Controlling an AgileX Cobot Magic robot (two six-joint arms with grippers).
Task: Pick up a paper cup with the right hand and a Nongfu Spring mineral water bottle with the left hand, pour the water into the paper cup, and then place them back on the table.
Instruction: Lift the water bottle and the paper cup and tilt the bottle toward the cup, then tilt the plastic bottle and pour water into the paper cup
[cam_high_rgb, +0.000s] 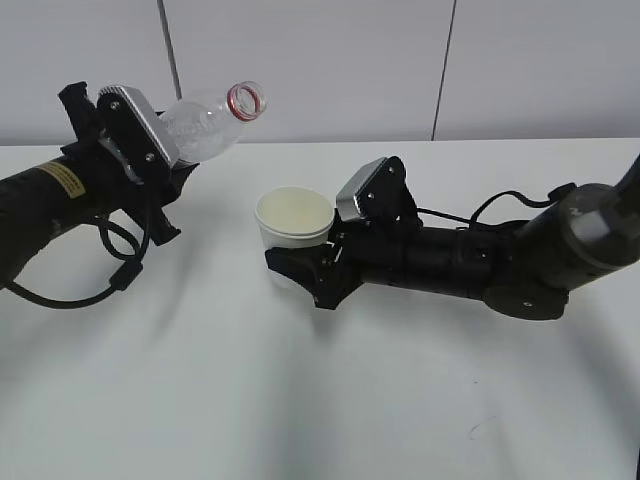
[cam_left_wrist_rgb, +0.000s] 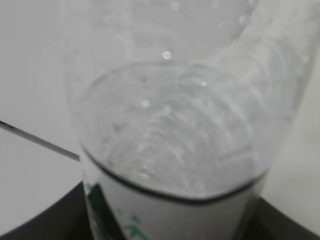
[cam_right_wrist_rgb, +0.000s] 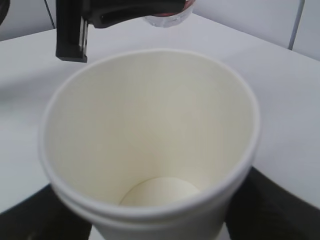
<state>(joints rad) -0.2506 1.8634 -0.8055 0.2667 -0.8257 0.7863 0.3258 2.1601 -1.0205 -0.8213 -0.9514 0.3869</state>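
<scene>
The clear water bottle is held in my left gripper, tilted with its red-ringed open mouth up and to the right, above and left of the cup. In the left wrist view the bottle fills the frame between the dark fingers. The white paper cup is held upright just above the table by my right gripper, which is shut on its lower body. In the right wrist view the cup looks empty, with the left gripper and bottle mouth beyond its rim.
A grey panelled wall runs behind the table. Black cable loops hang under the left arm. The right arm lies low across the table's right side.
</scene>
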